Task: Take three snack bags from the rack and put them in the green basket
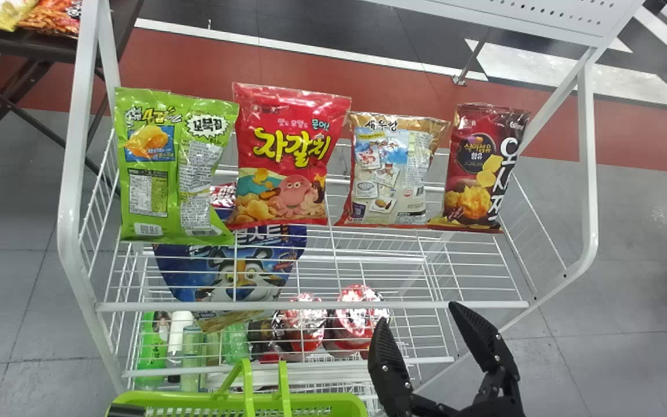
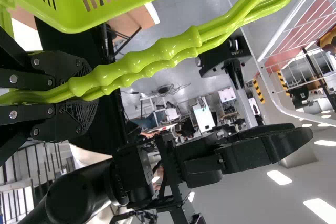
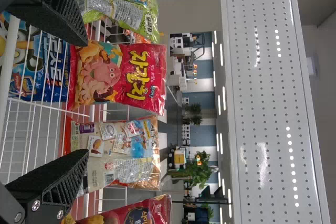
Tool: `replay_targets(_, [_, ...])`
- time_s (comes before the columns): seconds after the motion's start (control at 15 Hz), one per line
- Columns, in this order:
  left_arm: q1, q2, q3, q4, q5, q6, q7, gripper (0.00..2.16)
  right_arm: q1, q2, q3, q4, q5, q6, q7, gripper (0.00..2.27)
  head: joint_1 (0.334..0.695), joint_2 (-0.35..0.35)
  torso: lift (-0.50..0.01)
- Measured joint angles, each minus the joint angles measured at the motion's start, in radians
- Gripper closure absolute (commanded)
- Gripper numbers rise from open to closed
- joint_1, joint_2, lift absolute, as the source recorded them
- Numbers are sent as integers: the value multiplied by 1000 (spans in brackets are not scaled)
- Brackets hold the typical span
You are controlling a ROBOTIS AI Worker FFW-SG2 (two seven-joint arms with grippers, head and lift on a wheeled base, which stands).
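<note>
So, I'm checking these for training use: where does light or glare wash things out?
Head view: white glare on the round red packages. Left wrist view: ceiling lights burn out white. Right wrist view: pale glare streaks on the perforated panel.

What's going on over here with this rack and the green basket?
A robot is at a shopping job. Its left gripper holds the green basket by its handles. Its right gripper is open and empty in front of the rack, facing the snacks. Four bags stand there: green, red, beige and dark red.
</note>
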Motion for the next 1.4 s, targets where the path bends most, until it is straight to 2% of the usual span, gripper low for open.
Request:
replay_targets(0.8, [-3, -1, -13, -7, -7, 8, 51, 2121, -37, -2, 5, 16, 10, 48, -5, 90, 695, -350, -6])
replay_targets(1.0, [15, 0, -25, -12, -7, 0, 69, 2125, -118, -3, 34, 2, 14, 234, -14, 113, 695, -350, -6])
replay_targets(1.4, [40, 6, -76, -18, -40, -52, 79, 2128, -390, -2, 218, -83, 99, 682, -27, 127, 695, -350, -6])
